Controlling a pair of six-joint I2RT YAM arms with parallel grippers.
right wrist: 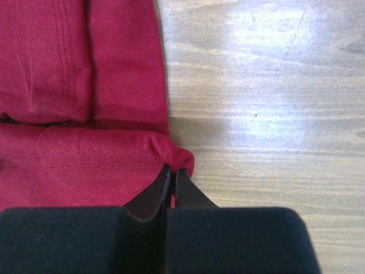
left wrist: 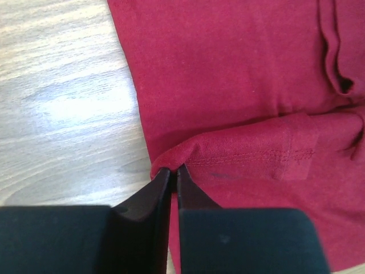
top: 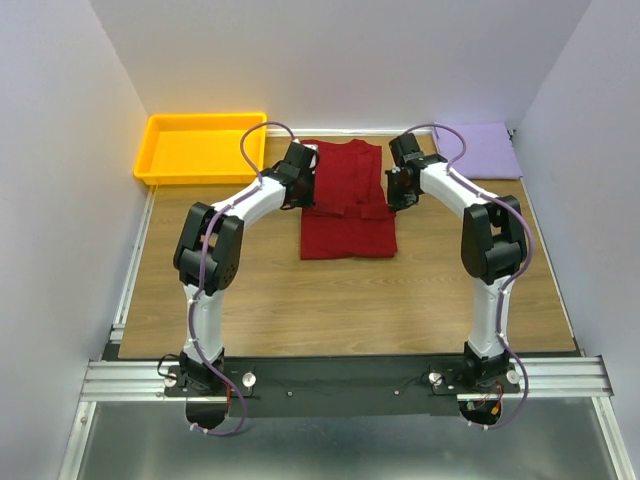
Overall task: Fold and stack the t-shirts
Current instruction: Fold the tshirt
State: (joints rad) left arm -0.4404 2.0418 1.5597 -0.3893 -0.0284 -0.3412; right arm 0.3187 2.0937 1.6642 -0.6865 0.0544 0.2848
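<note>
The red t-shirt (top: 345,205) is laid partly folded on the counter (top: 300,300). Its right edge is pinched by the right jaws. The left jaws are closed on its left edge. The lavender t-shirt (top: 478,150) is laid far right.

The two arms I drive. Left arm (top: 250,200) and right arm (top: 447,186) are alike: white tubular links between bulky black joint housings, with a purple cable (top: 268,124) looping along each. Black bases (top: 200,375) stand on a black crossbar (top: 340,386) carrying silver screws (top: 247,380), fixed to a ribbed aluminium rail (top: 120,380). Left gripper (left wrist: 171,169) and right gripper (right wrist: 173,169) each show two black tapered fingers (left wrist: 149,198) on a broad matte black block.
</note>
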